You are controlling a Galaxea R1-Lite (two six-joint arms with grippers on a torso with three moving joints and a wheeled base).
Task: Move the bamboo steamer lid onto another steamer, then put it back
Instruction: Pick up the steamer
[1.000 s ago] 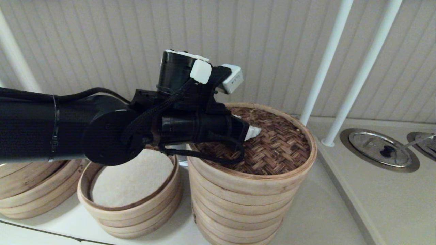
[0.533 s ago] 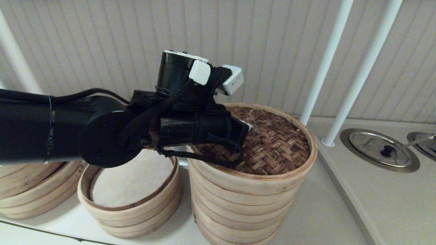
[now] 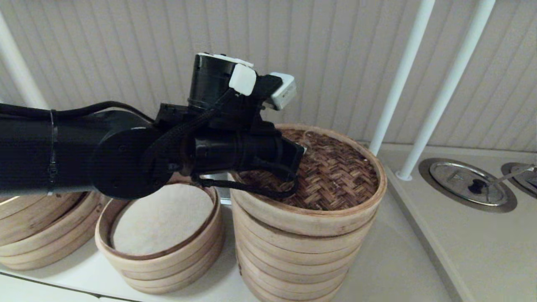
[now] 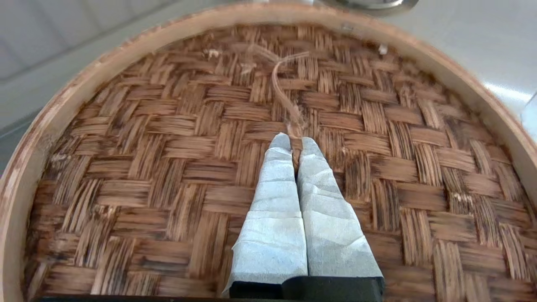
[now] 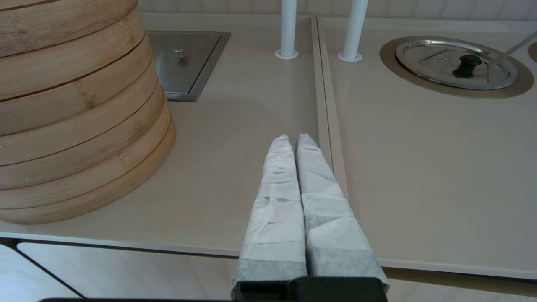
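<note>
The tall steamer stack [image 3: 293,260] fills the centre and lower centre of the head view. The lid [image 3: 331,180] on top of it has just shifted. A second ago its rim sat flush on the top ring. Now it sits slightly higher and a dark gap shows under the rim band on the right side. It looks like the lid is starting to lift off. I read this as the start of the return leg, since the lid is on the tall stack now and still has to go back.

The left arm crosses from the left edge to centre frame. It has crept up and a little left over the last second. The left gripper [image 4: 295,147] is pinched together on the thin bamboo loop handle [image 4: 285,94] at the lid's middle. The left wrist view shows the taped fingers [image 4: 272,197] closed with the strand caught between the tips. It is a small grip, so the lid may swing or tilt.

A shorter open steamer [image 3: 161,235] sits lower left. It has a whitish liner and is the likely return spot.

The right gripper [image 5: 293,140] is parked over the counter [image 5: 419,176] beside the stack base. Its fingers are together and hold nothing.
</note>
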